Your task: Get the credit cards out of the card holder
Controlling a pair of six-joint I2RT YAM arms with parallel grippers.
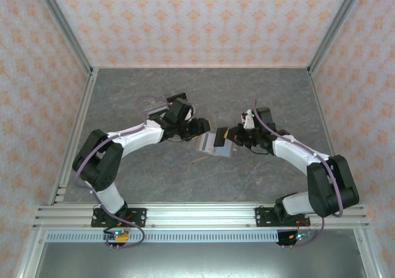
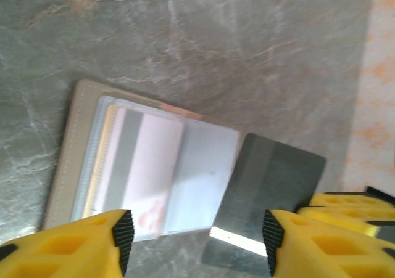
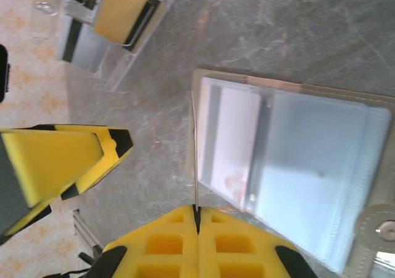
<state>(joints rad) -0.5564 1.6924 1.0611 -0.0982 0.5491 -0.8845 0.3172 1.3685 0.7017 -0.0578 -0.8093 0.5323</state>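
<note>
The card holder [image 2: 68, 161] lies open on the grey table, clear sleeves facing up; it also lies in the middle of the top view [image 1: 208, 146]. A pale pink credit card [image 2: 154, 167] with a grey stripe sits in a sleeve. My right gripper [image 3: 197, 211] is shut on a dark grey credit card [image 2: 274, 192], seen edge-on [image 3: 195, 148] in its own view, beside the holder's edge [image 3: 296, 167]. My left gripper [image 2: 194, 241] is open, with the holder's corner and the dark card below and between its fingers, touching neither. Both grippers [image 1: 203, 129] [image 1: 231, 134] meet over the holder.
A clear plastic tray [image 3: 111, 31] with black and tan pieces stands on the table beyond my left gripper's yellow finger [image 3: 68, 158]. Patterned walls and metal posts [image 1: 74, 56] fence the table. Open table [image 1: 203, 87] stretches behind the grippers.
</note>
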